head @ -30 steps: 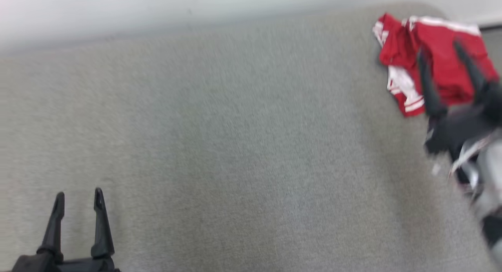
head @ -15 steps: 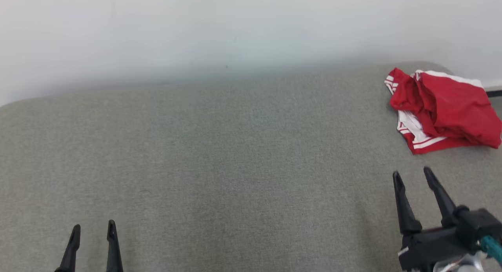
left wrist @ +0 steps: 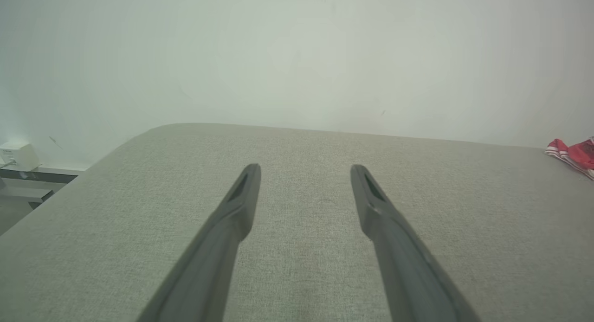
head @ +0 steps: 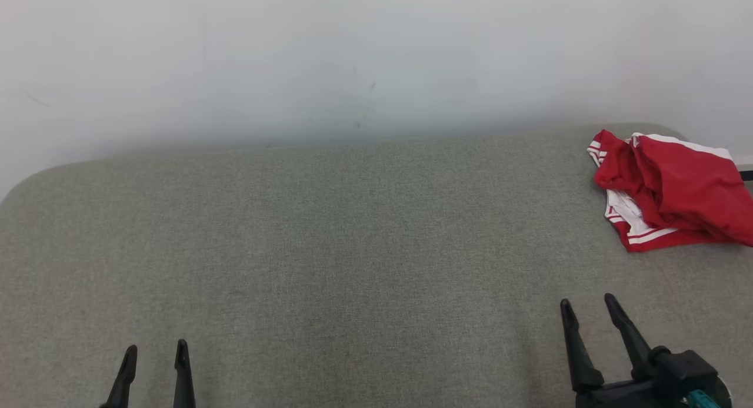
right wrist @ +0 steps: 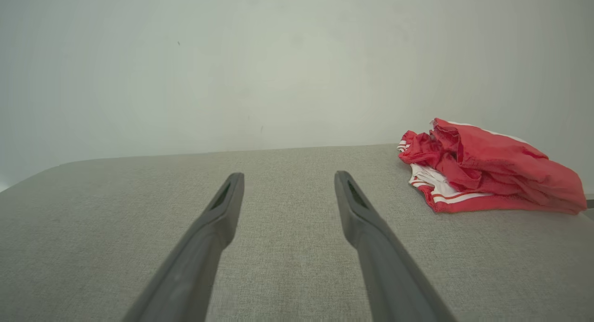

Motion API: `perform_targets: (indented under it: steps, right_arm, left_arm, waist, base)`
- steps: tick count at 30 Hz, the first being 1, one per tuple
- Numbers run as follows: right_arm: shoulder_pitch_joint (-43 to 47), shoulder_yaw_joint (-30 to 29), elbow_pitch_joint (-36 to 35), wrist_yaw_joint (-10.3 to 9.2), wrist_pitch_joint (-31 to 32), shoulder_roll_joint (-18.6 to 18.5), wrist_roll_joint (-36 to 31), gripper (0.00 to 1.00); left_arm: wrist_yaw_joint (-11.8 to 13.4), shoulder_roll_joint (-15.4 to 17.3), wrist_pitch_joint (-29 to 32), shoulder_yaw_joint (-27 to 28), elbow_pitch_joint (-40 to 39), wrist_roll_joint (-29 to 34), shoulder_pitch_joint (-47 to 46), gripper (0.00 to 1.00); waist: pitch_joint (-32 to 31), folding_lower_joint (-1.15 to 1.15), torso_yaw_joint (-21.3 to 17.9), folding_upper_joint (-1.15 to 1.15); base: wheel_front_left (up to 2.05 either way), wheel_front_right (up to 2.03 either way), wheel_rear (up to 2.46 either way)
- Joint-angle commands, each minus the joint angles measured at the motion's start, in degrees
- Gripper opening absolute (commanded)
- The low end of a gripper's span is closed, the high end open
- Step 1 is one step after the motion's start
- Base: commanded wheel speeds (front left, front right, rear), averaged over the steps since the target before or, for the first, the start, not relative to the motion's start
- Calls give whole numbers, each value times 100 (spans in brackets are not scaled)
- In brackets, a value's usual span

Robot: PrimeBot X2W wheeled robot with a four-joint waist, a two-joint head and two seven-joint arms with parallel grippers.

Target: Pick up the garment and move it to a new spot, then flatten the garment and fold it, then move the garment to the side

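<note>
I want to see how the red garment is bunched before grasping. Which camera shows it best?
The right wrist view: the red garment lies whole and near, folds and white stripes clear. The head view has the garment at its right, clipped by the edge. The left wrist view catches a corner at its right edge.

A crumpled red-and-white garment (head: 676, 196) lies at the far right corner of the grey cloth-covered desk (head: 353, 249), well apart from the left pincer (head: 156, 352) and right pincer (head: 588, 305), both spread wide and empty.
</note>
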Motion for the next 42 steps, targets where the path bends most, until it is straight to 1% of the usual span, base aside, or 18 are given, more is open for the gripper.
perform_targets:
  steps: [1,7,19,26,27,31,42]
  right_arm:
    - [-86,50,68,-19,1,77,1,100]
    - [-190,48,191,-19,2,209,2,100]
    - [-146,0,235,-19,1,240,-3,100]
    - [-125,-20,247,-19,1,293,2,100]
    - [-162,-14,251,0,0,276,3,0]
    - [-8,17,449,0,7,299,13,0]
    - [-102,-153,417,-1,319,349,1197,0]
  left_arm:
    - [-36,-3,3,-10,41,-13,-99,100]
    - [-84,-3,3,-36,99,-10,-209,100]
    - [-156,-4,3,-82,150,-142,-251,100]
    - [-144,-4,3,-127,127,-155,-242,100]
    - [-144,-2,1,-133,143,-132,-198,0]
    - [-144,-38,6,-139,368,-162,-100,0]
    - [-174,-32,351,-89,465,-1406,-298,0]
  waist:
    - [13,0,-4,0]
    - [37,0,25,0]
    - [7,0,44,0]
    - [-12,0,59,0]
    - [-12,0,59,0]
    - [-13,0,60,0]
    - [2,0,69,0]
  base:
    - [0,0,0]
    - [0,0,0]
    - [0,0,0]
    - [0,0,0]
    - [0,0,0]
    - [0,0,0]
    - [0,0,0]
